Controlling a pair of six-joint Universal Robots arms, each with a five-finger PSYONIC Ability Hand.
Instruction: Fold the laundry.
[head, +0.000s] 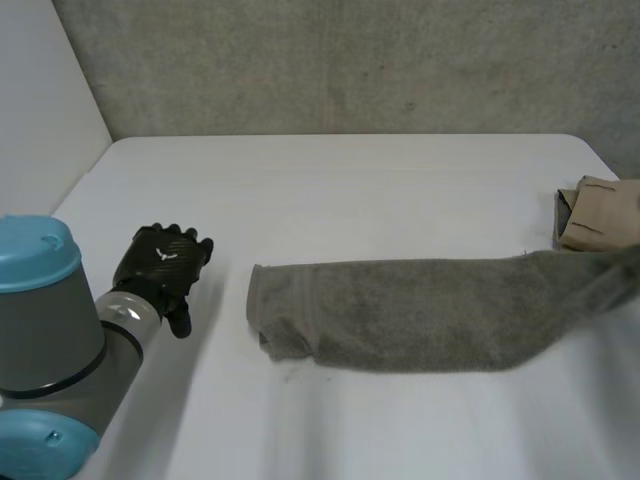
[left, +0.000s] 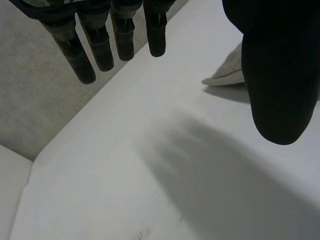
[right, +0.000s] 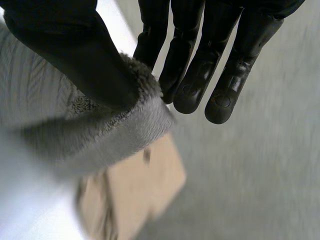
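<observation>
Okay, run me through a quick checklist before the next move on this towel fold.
1. Right hand has hold of the grey towel: ok, thumb and fingers pinch one end.
2. Left hand free to help: ok, open, off the towel, beside its other end.
3. Towel lying smooth: not ok, the end near the left hand looks doubled over and rumpled.
4. Tan folded cloth out of the way: cannot tell, it sits close by the lifted end.
5. Room on the table to fold: ok, bare surface beyond the towel.
</observation>
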